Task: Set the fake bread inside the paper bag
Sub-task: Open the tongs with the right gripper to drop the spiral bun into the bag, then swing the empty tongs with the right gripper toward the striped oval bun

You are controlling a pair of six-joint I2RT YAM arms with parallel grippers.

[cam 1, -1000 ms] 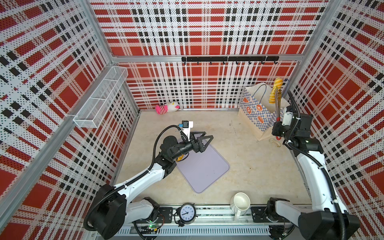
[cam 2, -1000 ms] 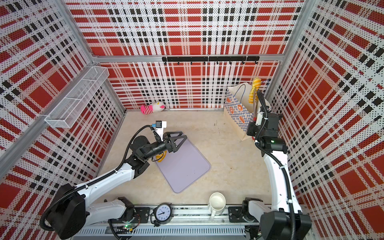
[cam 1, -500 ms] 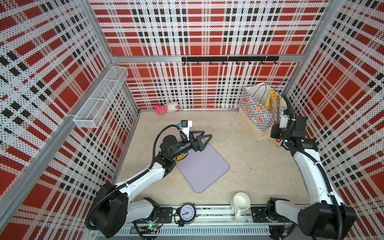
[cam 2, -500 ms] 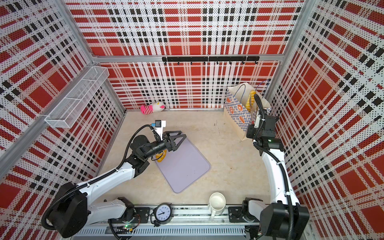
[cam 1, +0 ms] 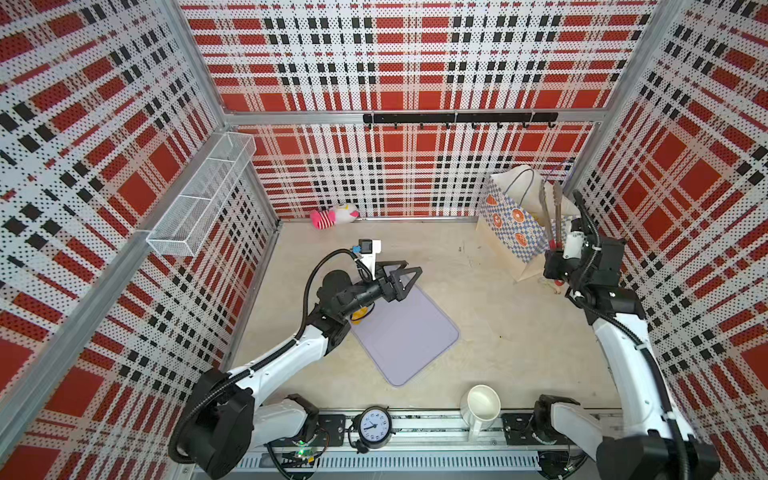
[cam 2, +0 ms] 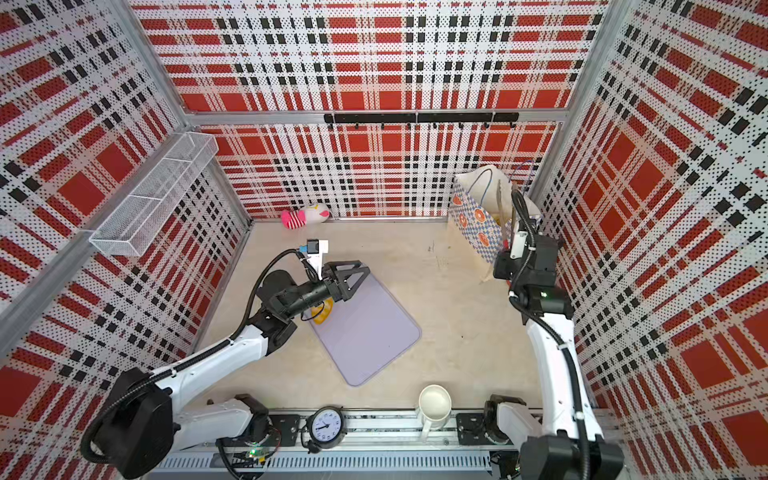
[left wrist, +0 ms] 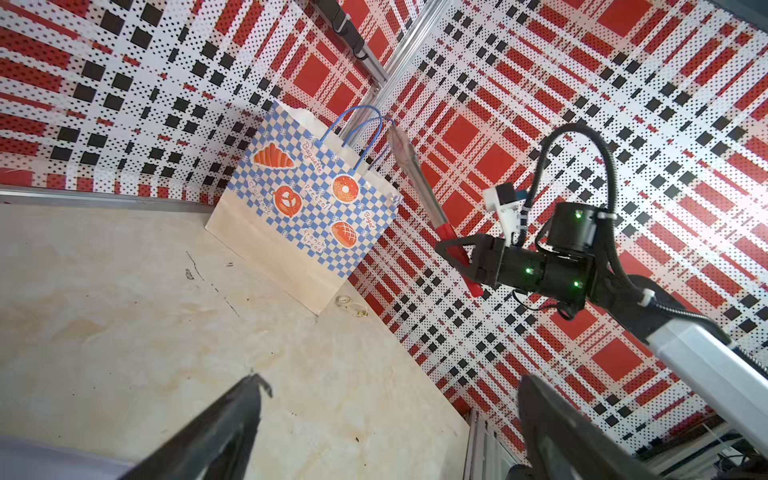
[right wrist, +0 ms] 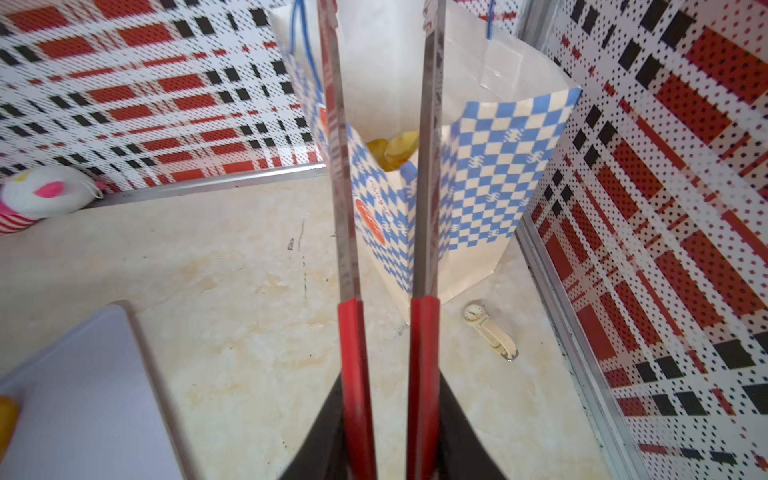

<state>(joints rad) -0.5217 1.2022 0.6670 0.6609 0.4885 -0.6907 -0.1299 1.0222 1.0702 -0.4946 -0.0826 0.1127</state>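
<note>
The paper bag [cam 1: 509,224] [cam 2: 473,216] [left wrist: 307,208] stands open in the far right corner. My right gripper [cam 1: 556,259] [right wrist: 390,374] is shut on the red handles of metal tongs [cam 1: 550,212] [left wrist: 419,183] [right wrist: 345,208]. The tong arms reach over the bag's mouth, slightly apart, with nothing between them. Fake bread [right wrist: 395,151] lies inside the bag. Another yellow piece of fake bread [cam 1: 359,316] [cam 2: 323,311] rests on the purple mat, mostly hidden under my left arm. My left gripper [cam 1: 409,268] [cam 2: 359,268] [left wrist: 390,382] hangs open and empty above the mat's far corner.
The purple mat [cam 1: 403,336] lies mid-table. A pink-and-white plush toy [cam 1: 334,216] sits by the back wall. A white jug [cam 1: 482,405] and a small clock [cam 1: 375,426] stand at the front edge. A wristwatch [right wrist: 490,328] lies beside the bag's base.
A second ago the tongs held a long yellow bread above the bag. They came down to the bag's mouth, opened slightly, and the bread is gone from them. The left arm stayed still.
</note>
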